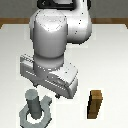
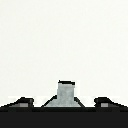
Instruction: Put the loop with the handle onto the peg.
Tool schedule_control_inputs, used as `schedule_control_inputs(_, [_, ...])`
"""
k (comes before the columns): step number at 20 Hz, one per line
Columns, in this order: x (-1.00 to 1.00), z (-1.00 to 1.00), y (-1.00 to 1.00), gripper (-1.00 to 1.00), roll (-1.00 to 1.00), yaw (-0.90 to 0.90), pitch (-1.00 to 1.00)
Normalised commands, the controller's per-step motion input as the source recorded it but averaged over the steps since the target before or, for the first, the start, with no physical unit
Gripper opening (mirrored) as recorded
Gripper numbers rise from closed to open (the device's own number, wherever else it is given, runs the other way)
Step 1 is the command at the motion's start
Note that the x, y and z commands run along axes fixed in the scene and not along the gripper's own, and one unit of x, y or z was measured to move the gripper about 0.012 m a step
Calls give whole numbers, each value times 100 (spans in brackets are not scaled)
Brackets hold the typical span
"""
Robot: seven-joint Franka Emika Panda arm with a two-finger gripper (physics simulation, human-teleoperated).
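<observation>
The dark grey peg [image 1: 33, 102] stands upright at the front of the exterior view's left. The flat grey loop with the handle [image 1: 23, 118] lies on the table around the peg's base, with the peg through its hole. Its stubby tab [image 1: 43, 103] points toward the arm. My gripper [image 1: 58, 94] hangs just above the table, right beside the peg and the loop, mostly hidden under the white hand. In the wrist view the two fingertips [image 2: 22, 101] stand wide apart and my gripper [image 2: 63, 103] holds nothing. A grey upright shape with a dark top [image 2: 66, 94] shows between them.
A brown wooden block [image 1: 95, 104] stands upright on the white table [image 1: 112, 60], to the exterior view's right of the gripper. The arm's bulky white body [image 1: 55, 35] fills the middle of the view.
</observation>
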Motion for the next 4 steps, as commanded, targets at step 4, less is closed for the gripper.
schedule_control_inputs(4, [0, 0, 0, 100, 0, 0, 0])
